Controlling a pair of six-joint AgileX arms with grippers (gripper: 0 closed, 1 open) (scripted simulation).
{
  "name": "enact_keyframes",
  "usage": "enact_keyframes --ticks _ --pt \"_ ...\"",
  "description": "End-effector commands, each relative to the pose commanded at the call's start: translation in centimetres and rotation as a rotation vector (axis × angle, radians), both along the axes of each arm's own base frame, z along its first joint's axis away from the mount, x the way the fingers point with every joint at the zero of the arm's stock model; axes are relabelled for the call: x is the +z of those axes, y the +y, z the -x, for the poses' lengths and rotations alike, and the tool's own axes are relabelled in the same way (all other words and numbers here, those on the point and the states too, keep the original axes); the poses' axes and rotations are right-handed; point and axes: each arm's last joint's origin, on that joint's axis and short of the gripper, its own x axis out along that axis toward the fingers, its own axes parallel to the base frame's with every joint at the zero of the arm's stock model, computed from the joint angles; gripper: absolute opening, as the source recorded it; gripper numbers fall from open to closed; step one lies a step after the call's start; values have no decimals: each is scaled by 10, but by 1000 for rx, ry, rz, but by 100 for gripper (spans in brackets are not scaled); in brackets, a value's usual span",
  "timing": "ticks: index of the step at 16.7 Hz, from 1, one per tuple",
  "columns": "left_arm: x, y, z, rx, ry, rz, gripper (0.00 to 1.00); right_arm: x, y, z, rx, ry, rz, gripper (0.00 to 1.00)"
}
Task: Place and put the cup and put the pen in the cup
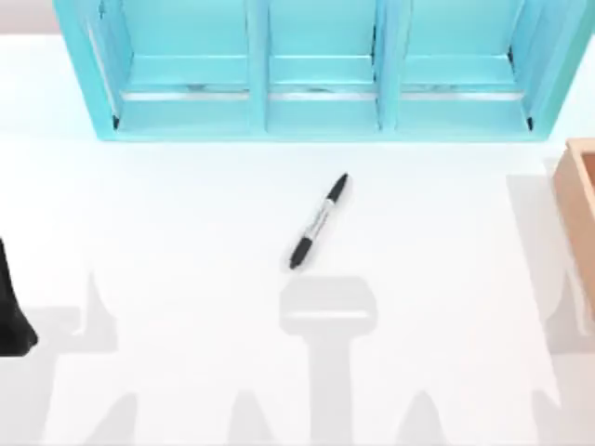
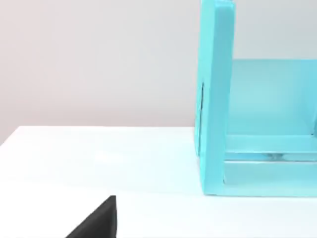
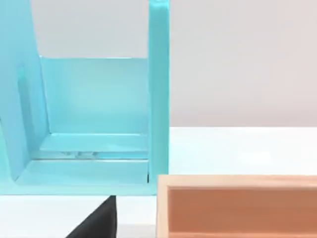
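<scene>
Slim black marker pen w/ grey-white labelled barrel [image 1: 319, 222] lies diagonally mid white table [image 1: 186, 232], in front of turquoise shelf unit [image 1: 316, 70]. Wooden box [image 1: 581, 204] at right edge. Left arm [image 1: 11, 307] parked at left edge; fingers' state can't tell.

**White table and its load**

The white table [image 1: 186, 279] carries a turquoise shelf unit [image 1: 316, 102] along its far edge. The pen [image 1: 319, 222] lies flat and diagonal near the centre, apart from the shelf. A tan wooden box [image 1: 578, 200] rests at the right edge.
</scene>
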Motion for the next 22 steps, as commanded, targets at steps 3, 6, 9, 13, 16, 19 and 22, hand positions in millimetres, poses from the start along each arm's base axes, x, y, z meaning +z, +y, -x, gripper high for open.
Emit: enact_keyframes --ticks 3,6,9,13,16,19,22 --pt "0 0 0 0 0 0 100 1 0 0 -1 9 3 100" --pt "0 0 0 0 0 0 100 15 -2 -2 -15 93 24 100" --pt "0 0 0 0 0 0 100 42 -6 -10 -45 250 57 100" --pt "0 0 0 0 0 0 100 81 -18 -39 -86 544 94 100" --pt "0 0 0 0 0 0 100 103 -32 -73 -103 777 106 100" --pt "0 0 0 0 0 0 100 115 -51 -112 -102 1004 99 100" --pt "0 0 0 0 0 0 100 115 -74 -149 -86 1207 75 100"
